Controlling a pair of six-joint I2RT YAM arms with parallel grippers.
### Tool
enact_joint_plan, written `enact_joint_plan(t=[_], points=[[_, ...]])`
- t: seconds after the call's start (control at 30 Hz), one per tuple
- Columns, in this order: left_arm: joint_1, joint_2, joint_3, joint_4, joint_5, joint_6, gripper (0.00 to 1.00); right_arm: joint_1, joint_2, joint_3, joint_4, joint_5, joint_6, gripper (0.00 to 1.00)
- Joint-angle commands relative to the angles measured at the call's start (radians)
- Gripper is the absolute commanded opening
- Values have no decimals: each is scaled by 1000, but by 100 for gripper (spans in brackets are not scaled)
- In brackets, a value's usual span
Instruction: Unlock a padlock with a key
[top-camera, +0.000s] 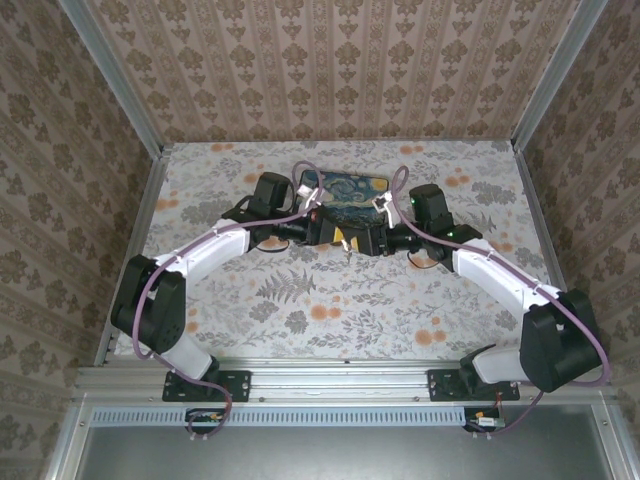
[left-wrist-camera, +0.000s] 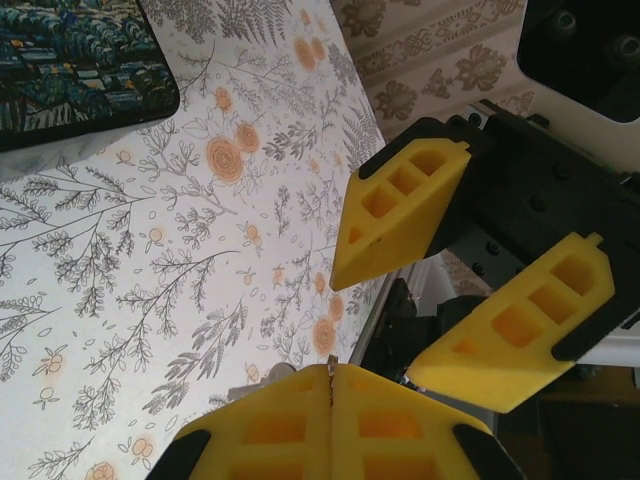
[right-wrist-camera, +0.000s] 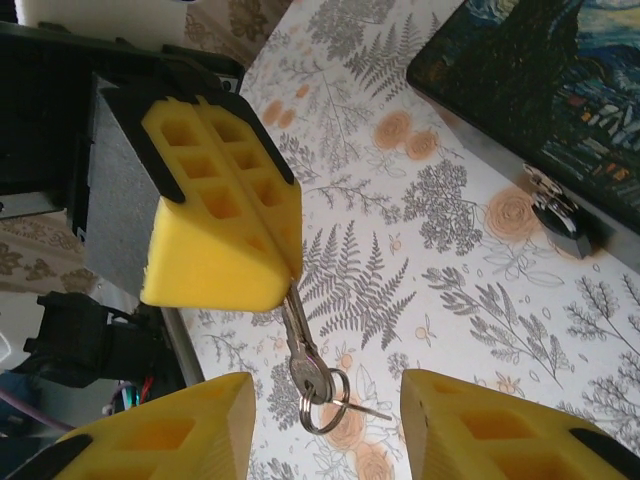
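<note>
My left gripper (left-wrist-camera: 332, 375) is shut on the key (left-wrist-camera: 332, 363), whose thin tip pokes out between the yellow pads. In the right wrist view the same left gripper (right-wrist-camera: 285, 262) pinches the key (right-wrist-camera: 300, 330) by its blade, and a second key and a ring hang below it. My right gripper (right-wrist-camera: 328, 392) stands open, one finger on either side of the hanging ring without touching it. The padlock (right-wrist-camera: 557, 215), small and silvery, hangs on the clasp at the front of the painted box (right-wrist-camera: 540, 90). From above, both grippers (top-camera: 318, 228) (top-camera: 362, 238) meet just in front of that box.
The dark box with the swirling-sky lid (top-camera: 345, 190) lies at the back middle of the flowered table (top-camera: 300, 310). Patterned walls close in three sides. The arms' bases sit on the metal rail (top-camera: 340, 385) at the near edge.
</note>
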Motion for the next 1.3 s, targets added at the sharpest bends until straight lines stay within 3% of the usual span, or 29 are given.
enact_joint_plan(t=[0.0,0.5,0.63,0.93,1.17,1.23,1.27], points=[[3,-35,-7,43,26,-31,0,4,26,6,59,-40,41,44],[11,-45,-13,70,26,-52,0,16,87,-12,154,-88,99,39],[8,-40,-2,60,32,-45,0,19,87,-5,117,-110,62,42],[8,-44,11,39,19,-29,0,19,89,-9,62,-117,29,35],[11,-45,7,38,11,-32,0,19,70,-40,140,-141,70,8],[13,-46,2,38,6,-36,0,19,63,-43,149,-143,72,5],[13,-49,-1,40,5,-38,7,19,58,-44,147,-142,70,3]])
